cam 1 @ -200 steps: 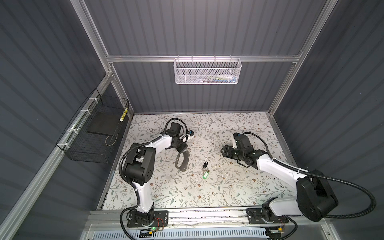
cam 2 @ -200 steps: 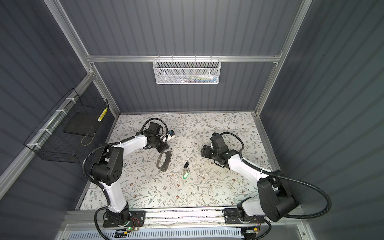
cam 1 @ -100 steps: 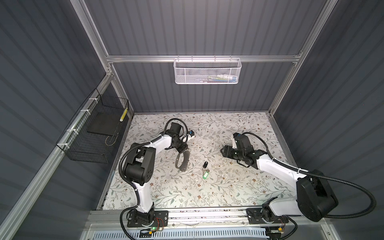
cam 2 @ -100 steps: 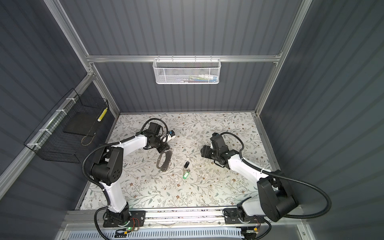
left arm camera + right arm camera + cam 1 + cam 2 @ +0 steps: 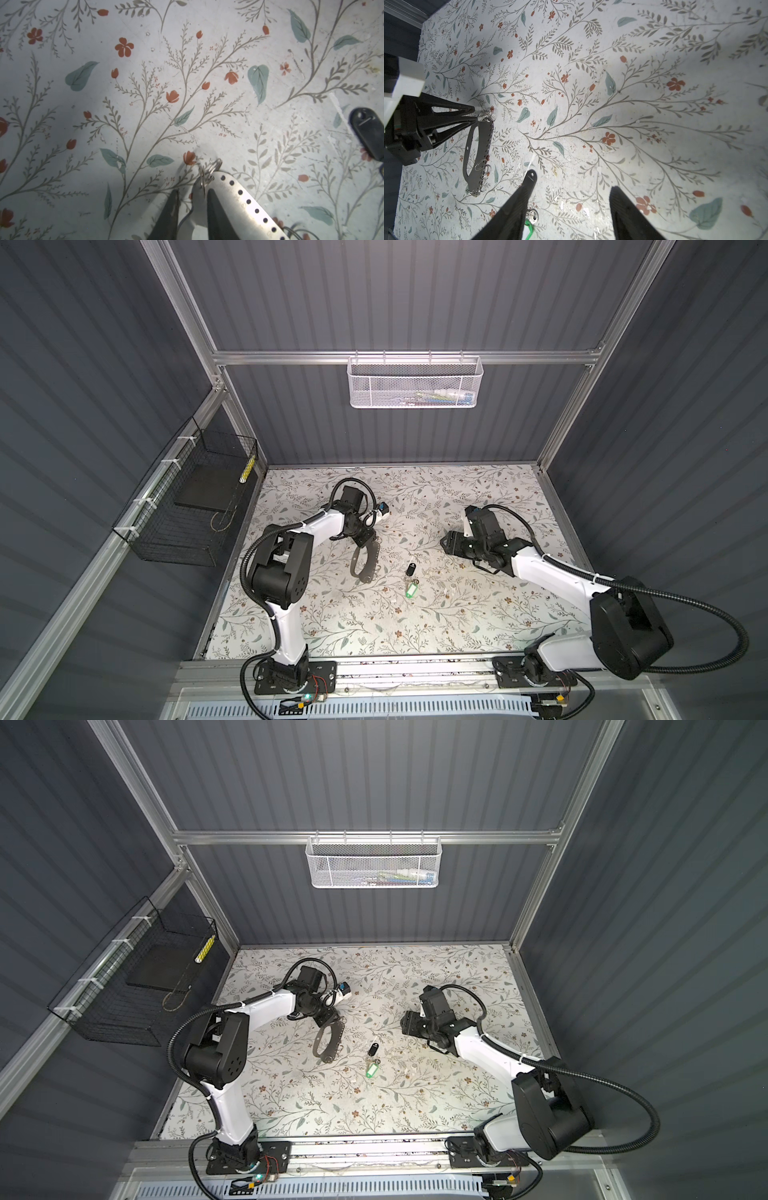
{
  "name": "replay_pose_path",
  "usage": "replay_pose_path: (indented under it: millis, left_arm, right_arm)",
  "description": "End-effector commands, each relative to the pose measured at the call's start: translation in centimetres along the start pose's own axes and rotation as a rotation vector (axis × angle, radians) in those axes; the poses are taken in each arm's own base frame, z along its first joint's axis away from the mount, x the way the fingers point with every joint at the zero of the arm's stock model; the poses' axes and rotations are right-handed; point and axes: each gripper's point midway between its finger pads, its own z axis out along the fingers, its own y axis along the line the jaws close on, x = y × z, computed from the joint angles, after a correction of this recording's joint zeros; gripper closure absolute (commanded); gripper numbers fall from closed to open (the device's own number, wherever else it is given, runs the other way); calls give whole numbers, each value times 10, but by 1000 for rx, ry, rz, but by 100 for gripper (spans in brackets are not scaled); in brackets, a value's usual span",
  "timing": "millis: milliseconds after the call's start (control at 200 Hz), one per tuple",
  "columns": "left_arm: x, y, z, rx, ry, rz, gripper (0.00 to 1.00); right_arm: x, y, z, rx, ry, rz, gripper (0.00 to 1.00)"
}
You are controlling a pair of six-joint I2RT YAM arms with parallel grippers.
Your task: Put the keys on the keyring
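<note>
**Left gripper** (image 5: pixel 193 191): jaws narrow, set about the tip of the keyring (image 5: pixel 365 562). One finger (image 5: pixel 218 214) lay on the plate and a gap showed at the other, so no clamp was evident. A tip ring (image 5: pixel 209 168) sat just past the fingertips.

**Right gripper** (image 5: pixel 569 190): jaws wide and empty, low over the tabletop (image 5: pixel 478 614). Both fingertips stood well clear of the key (image 5: pixel 411 569).

**Keyring:** flat on the tabletop, left of centre, about midway between the back and front edges.

**Key and tag** (image 5: pixel 412 592): near the centre, well clear of every edge, with the tag on the front-edge side of the key. Whether the two were linked could not be told.

**Hazards, as judged:**
- The plate was thin and flat, so narrow jaws would likely skid off it or pivot it instead of lifting it.
- The tip ring could snag a finger and drag the plate.
- The right finger might land on the key rather than straddle it, shoving it away.
- If key and tag were linked, lifting one would swing the other.
- The rings were small, so a slight misalignment would likely defeat threading.
</note>
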Motion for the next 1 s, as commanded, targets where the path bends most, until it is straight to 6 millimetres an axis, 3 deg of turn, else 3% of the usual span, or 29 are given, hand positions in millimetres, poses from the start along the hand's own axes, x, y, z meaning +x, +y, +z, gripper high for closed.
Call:
replay_pose_path:
  millis: [0, 995]
  left_arm:
    - [5, -7, 7, 33, 28, -16, 74]
    - [4, -11, 9, 47, 35, 4, 90]
  right_arm:
    - [-3, 6, 1, -8, 9, -8, 35]
    - [-3, 7, 4, -8, 25, -11, 35]
